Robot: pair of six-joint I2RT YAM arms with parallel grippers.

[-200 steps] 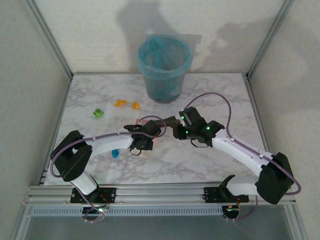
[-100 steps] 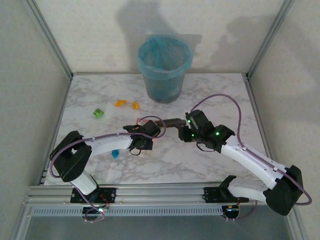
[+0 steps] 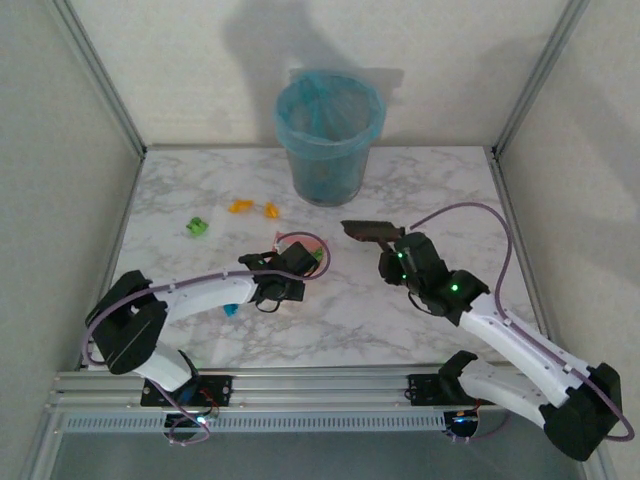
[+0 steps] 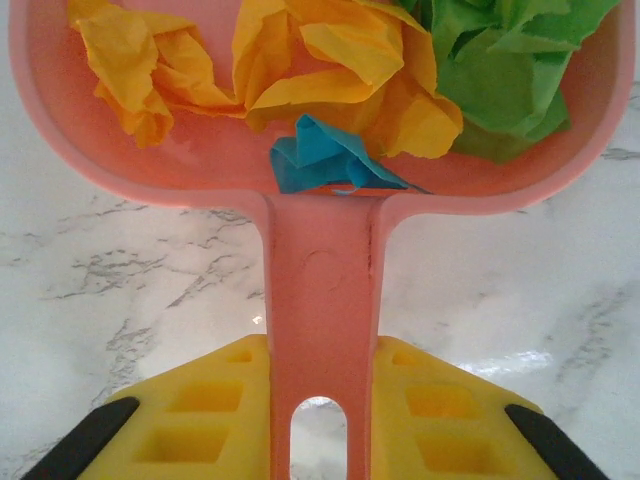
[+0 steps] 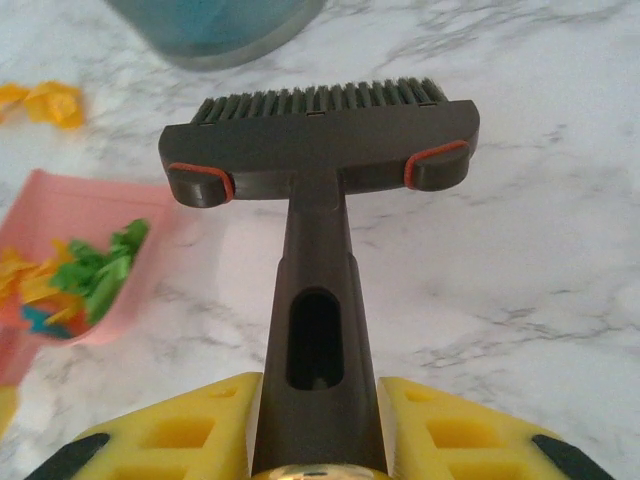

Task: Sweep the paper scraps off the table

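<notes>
My left gripper [image 4: 320, 410] is shut on the handle of the pink dustpan [image 4: 320, 270]. The pan holds crumpled orange scraps [image 4: 330, 70], a green scrap [image 4: 510, 70] and a small blue scrap [image 4: 330, 160]. From above, the dustpan [image 3: 309, 249] is just above the table [image 3: 440, 190] in front of my left gripper [image 3: 285, 278]. My right gripper [image 5: 318, 420] is shut on the dark brush [image 5: 320, 140], which hangs above the marble to the right of the pan [image 5: 90, 215]. Loose on the table are a green scrap [image 3: 196, 227], two orange scraps [image 3: 252, 208] and a blue scrap [image 3: 230, 308].
A round bin with a blue liner [image 3: 330, 125] stands at the back centre of the table, its base at the top of the right wrist view [image 5: 215, 20]. Aluminium rails [image 3: 320, 385] frame the table. Purple cables loop over both arms.
My right arm has drawn the brush away from the dustpan, to the right and up off the table. My left gripper and the dustpan have shifted slightly upwards.
</notes>
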